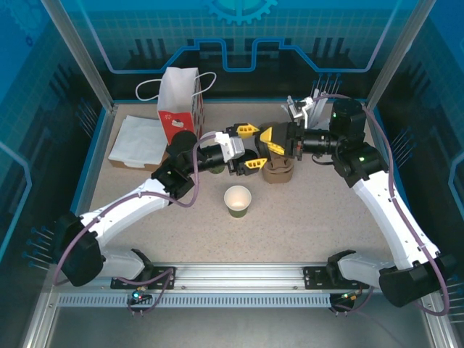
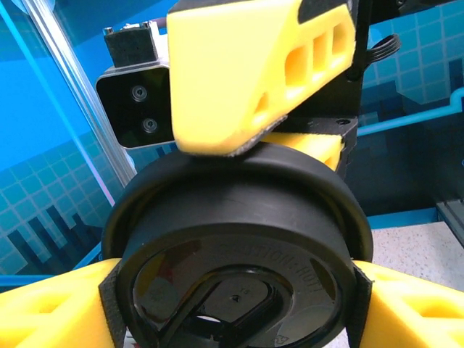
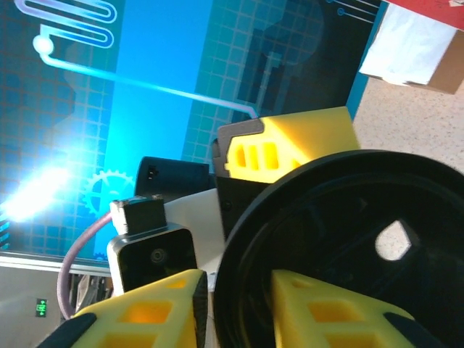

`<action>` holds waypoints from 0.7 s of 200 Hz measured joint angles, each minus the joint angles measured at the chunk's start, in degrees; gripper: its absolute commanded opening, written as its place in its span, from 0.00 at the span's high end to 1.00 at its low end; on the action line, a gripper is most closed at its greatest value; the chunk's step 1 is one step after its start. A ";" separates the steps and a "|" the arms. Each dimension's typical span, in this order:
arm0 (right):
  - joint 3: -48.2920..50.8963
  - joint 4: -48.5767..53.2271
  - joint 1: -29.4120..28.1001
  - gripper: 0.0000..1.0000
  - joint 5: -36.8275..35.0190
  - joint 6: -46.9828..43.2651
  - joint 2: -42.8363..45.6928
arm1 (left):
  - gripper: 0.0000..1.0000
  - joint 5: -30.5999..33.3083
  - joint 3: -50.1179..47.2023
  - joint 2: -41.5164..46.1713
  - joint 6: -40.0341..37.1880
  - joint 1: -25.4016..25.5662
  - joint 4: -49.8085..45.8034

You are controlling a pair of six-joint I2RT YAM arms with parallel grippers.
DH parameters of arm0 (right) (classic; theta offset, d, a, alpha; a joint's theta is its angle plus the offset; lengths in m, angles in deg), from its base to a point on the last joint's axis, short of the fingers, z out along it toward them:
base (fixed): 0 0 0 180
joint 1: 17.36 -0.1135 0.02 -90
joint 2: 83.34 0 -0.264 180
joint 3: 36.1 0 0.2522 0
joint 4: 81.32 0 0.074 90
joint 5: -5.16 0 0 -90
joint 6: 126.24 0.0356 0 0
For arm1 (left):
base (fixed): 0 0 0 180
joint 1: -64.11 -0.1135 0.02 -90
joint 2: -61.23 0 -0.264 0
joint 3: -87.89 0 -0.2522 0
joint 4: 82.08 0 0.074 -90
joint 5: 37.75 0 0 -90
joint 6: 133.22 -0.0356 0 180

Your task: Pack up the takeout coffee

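- Grips lid across its width in left tool; both dark pads touch the lid's sides, jaws fairly wide.
- Straddles the lid's rim with right tool: one yellow finger outside the rim, the other inside; narrow gap, cannot tell whether clamped or slack.
- Shows, from left wrist, a right finger lying on the lid's upper edge, touching it.
- Meets tip to tip at mid-worktop, left tool from the left, right tool from the right, lid between them and off the worktop.
- Tilts lid on edge, flat face toward left wrist camera, sip opening visible.
- Stands cup upright on the worktop, lidless, white inside showing, green outside.
- Sits cup near centre, on the arm-base side of both tools, apart from them and from the lid.
- Rests brown item on the worktop just under right tool, near the cup but not touching; cannot tell what it is.
- Stands white-and-red bag upright at the far left, handles up.
- Lies white stack flat beside the bag, at the left edge.
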 measured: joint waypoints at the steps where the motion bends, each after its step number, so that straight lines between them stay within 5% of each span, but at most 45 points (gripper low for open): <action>1: 0.00 0.17 0.00 0.62 -0.02 -0.02 0.00 | 0.29 0.00 0.00 0.04 -0.09 0.00 -0.11; 39: -3.74 15.96 2.27 0.36 -7.61 -11.96 0.35 | 0.27 1.75 0.57 5.16 -6.75 0.11 -15.50; 105: 6.29 36.28 4.46 0.01 -40.76 -33.59 5.70 | 0.28 11.69 7.02 10.05 -20.02 4.22 -51.58; 140: 16.68 37.48 5.09 0.00 -50.27 -38.25 4.90 | 0.28 18.18 9.55 7.52 -23.21 6.88 -64.89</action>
